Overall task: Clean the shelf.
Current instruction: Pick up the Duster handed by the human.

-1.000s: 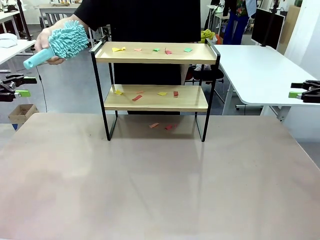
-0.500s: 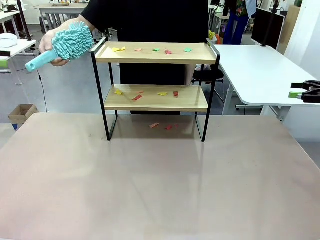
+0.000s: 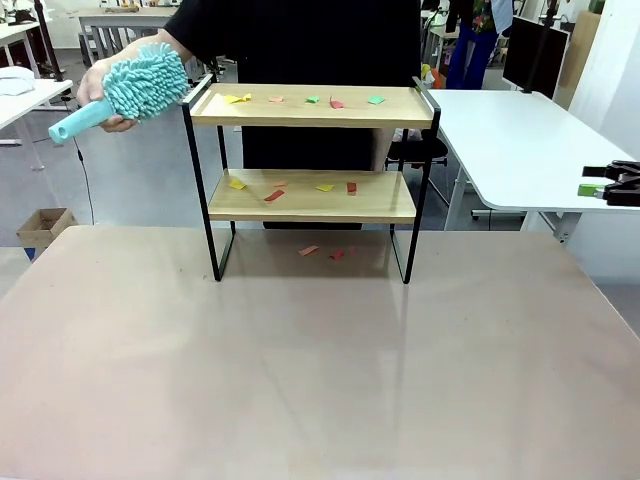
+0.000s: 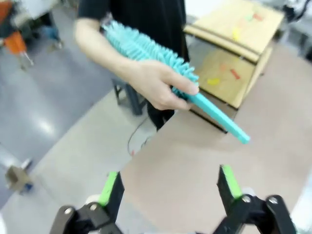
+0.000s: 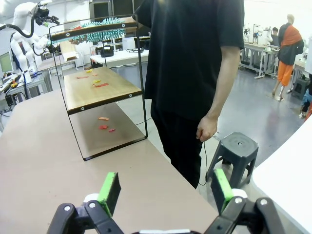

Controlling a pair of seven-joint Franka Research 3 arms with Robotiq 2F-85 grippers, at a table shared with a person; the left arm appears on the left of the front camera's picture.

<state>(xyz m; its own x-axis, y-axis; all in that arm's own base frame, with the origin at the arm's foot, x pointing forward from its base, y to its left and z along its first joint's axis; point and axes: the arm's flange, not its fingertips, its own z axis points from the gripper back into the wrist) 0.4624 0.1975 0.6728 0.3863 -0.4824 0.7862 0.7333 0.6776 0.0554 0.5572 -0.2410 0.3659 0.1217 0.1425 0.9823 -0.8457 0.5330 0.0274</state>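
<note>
My left gripper (image 4: 168, 187) hangs off the table's (image 3: 320, 380) left side, its two green-padded fingers spread wide with nothing between them. Beyond it a person's hand (image 3: 108, 98) is raised at about the height of the top board, fingers wrapped round the lower end of a teal duster's fluffy head, leaving the handle free. The handle end points down and to the left. The fluffy head points up and to the right, just beside the upper left corner of the shelf (image 3: 310, 118).

The shelf stands upright at the middle of the table's far side. Its long axis runs left to right and its open front faces me. Small coloured paper scraps (image 3: 312, 99) lie on the top board, with more on the lower board (image 3: 310, 210) and on the table underneath it.

The person stands behind the shelf, their other hand (image 5: 207, 129) hanging loosely at their side.

My right gripper (image 3: 592, 182) is level off the table's right edge, pointing inward, its fingers spread wide and holding nothing.
</note>
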